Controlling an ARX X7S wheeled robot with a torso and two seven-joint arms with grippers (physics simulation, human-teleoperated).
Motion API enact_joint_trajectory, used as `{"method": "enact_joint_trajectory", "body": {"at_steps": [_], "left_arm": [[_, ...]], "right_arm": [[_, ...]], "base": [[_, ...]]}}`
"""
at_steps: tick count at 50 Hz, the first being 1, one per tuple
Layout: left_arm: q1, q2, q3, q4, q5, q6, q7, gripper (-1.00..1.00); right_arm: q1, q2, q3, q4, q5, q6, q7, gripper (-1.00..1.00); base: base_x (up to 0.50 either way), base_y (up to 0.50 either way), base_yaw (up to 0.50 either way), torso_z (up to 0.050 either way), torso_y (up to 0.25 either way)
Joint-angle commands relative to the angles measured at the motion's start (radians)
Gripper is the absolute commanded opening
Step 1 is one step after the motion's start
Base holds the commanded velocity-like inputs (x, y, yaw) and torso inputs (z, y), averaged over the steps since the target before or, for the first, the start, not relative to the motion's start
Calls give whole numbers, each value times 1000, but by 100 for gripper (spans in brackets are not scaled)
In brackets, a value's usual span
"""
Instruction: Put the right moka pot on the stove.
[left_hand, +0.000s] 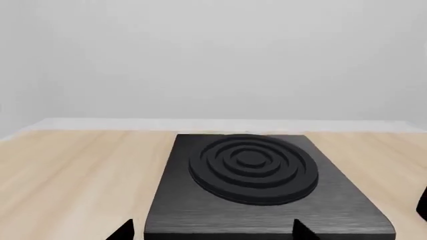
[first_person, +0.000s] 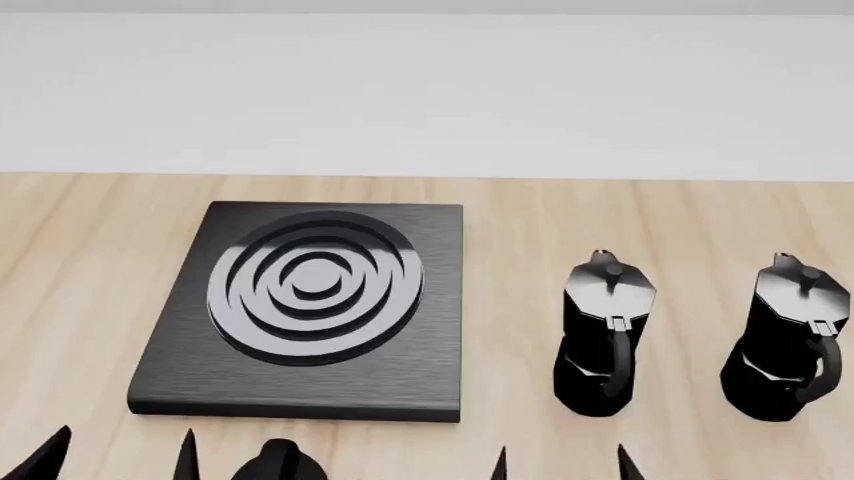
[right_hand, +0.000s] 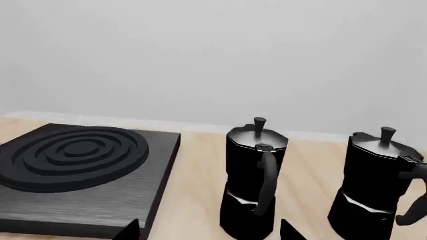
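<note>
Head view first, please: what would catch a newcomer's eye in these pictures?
Most striking is the stove, a flat black slab with shiny concentric rings, lying on the wooden table toward the robot's left with nothing on it. To its right two matching black moka pots stand upright and apart, handles toward the robot: the left moka pot and the right moka pot. Along the near edge, the fingertips of the left gripper and right gripper poke in, open and empty.
</note>
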Motion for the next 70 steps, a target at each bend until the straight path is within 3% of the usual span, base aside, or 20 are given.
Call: {"method": "enact_joint_trajectory", "body": {"at_steps": [1, 16, 29, 70], "left_arm": [[15, -54, -13, 222, -35, -146, -44, 100], [-88, -114, -37, 518, -96, -432, -129, 100], [-184, -131, -80, 658, -174, -602, -181, 100], [-173, -143, -66, 644, -190, -580, -181, 100]], "right_arm": [[-10, 32, 10, -141, 11, 73, 19, 100], [-7, 87, 46, -365, 55, 208, 42, 100], [16, 120, 71, -514, 96, 316, 62, 100], [30, 134, 60, -545, 106, 344, 77, 100]], "base": [[0, 0, 0, 0, 0], [0, 0, 0, 0, 0], [0, 0, 0, 0, 0], [0, 0, 0, 0, -13]]}}
